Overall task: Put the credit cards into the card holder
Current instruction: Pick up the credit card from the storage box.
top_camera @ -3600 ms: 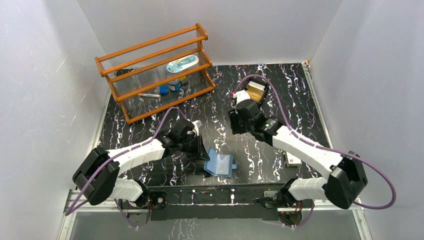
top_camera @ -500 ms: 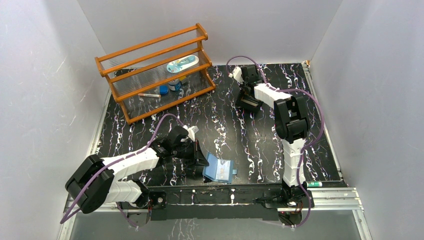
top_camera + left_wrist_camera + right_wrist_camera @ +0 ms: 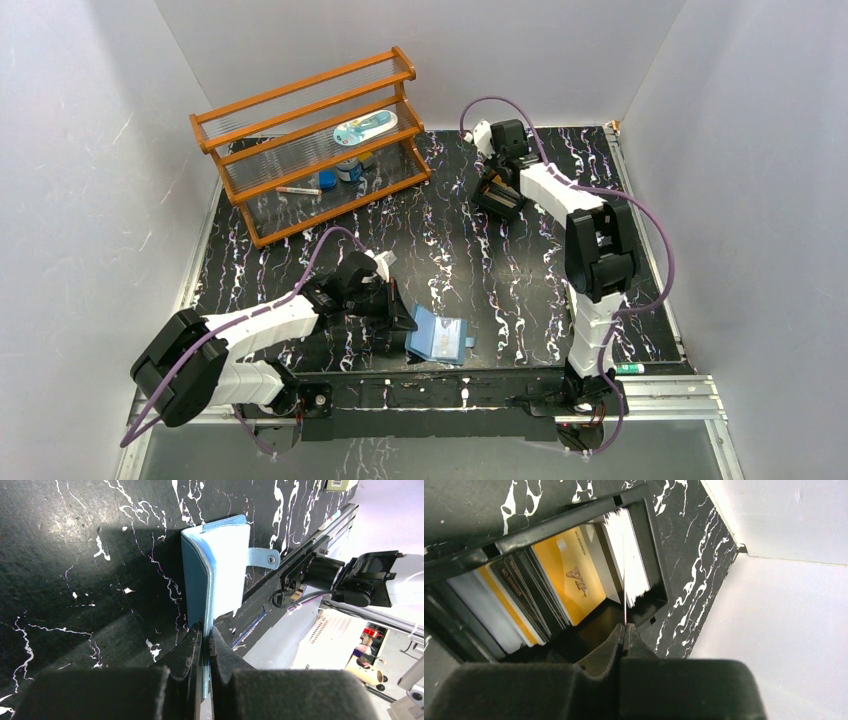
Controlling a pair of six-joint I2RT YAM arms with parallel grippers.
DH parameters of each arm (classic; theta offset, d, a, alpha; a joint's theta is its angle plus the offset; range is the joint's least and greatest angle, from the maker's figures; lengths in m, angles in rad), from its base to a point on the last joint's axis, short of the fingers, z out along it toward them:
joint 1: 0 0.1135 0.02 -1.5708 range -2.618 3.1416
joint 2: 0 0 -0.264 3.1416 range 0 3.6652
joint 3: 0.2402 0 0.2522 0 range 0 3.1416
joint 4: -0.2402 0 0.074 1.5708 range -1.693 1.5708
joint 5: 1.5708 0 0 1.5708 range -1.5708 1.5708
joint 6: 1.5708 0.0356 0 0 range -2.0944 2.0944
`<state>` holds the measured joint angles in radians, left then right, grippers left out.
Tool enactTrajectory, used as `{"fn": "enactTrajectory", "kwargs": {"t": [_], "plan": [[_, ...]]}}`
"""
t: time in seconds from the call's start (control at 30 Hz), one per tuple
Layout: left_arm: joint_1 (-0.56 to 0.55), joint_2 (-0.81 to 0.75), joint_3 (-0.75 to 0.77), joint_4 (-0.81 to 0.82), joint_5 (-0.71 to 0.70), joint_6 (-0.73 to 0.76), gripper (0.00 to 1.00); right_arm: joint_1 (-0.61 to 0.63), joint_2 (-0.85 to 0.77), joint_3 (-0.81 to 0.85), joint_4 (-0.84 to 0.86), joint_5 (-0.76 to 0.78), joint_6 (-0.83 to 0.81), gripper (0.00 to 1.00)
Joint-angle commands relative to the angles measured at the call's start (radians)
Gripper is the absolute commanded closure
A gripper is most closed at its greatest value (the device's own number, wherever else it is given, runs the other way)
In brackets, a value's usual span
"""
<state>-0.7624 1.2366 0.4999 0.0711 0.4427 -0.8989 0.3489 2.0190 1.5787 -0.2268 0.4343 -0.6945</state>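
Note:
The blue card holder [image 3: 441, 338] lies partly unfolded near the table's front edge, its snap tab [image 3: 262, 558] pointing to the right. My left gripper [image 3: 205, 627] is shut on the edge of one flap of the card holder [image 3: 220, 565], and that flap stands up. At the back, my right gripper [image 3: 497, 190] reaches down into a black tray [image 3: 574, 510] that holds several credit cards upright. Among them are an orange-gold card [image 3: 569, 575] and a white card [image 3: 631, 555]. The right gripper [image 3: 626, 626] is shut on the top edge of one thin card [image 3: 623, 580], seen edge-on.
A wooden shelf rack [image 3: 310, 140] with small items stands at the back left. A pen-like object [image 3: 630, 369] lies on the front rail at the right. White walls close in the table on three sides; the tray sits near the back right corner.
The right gripper has shut on a card in the tray, and its wrist has moved well across the table. Earlier the right arm was slightly higher and away from the tray. The left gripper keeps its hold.

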Motion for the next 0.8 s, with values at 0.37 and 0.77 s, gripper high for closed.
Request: {"fn": "enactTrajectory", "kwargs": {"t": [0.37, 0.77], "plan": [[-0.003, -0.004, 0.057, 0.057, -0.126, -0.087, 1.0, 0.064, -0.269, 0.067, -0.328, -0.17, 0.547, 1.0], [0.0, 0.06, 0.057, 0.085, -0.16, -0.075, 0.92, 0.236, -0.666, -0.342, -0.247, -0.567, 1.216, 1.0]]}}
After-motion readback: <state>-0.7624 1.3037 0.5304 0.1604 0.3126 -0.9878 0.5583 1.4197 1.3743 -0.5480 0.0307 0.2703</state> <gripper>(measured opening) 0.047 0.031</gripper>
